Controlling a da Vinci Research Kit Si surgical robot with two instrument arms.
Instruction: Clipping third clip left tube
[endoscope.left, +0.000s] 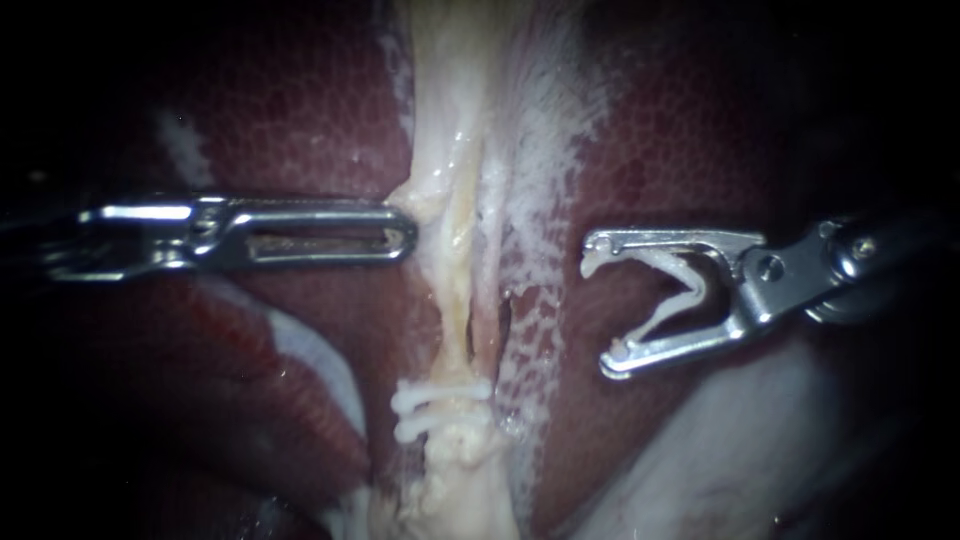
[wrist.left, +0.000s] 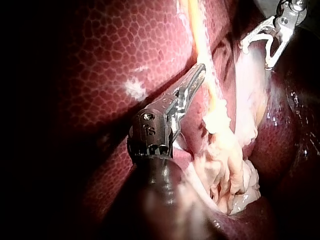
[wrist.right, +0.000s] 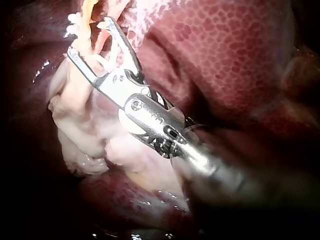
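The pale tube (endoscope.left: 447, 270) runs across the liver (endoscope.left: 300, 110). On the tube's left, the left instrument (endoscope.left: 405, 238) has its claw pressed together, with the tip touching the tube's edge. On the tube's right and apart from it, the right instrument (endoscope.left: 601, 310) holds its claw spread around an open white clip (endoscope.left: 690, 290), and both halves touch it. Two clips (endoscope.left: 440, 395) sit lower on the tube.

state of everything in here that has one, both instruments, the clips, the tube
tube, uncut
two clips, closed across the tube
loaded clip, open, off the tube
left instrument, shut, tip against the tube
right instrument, spread wide, holding the loaded clip
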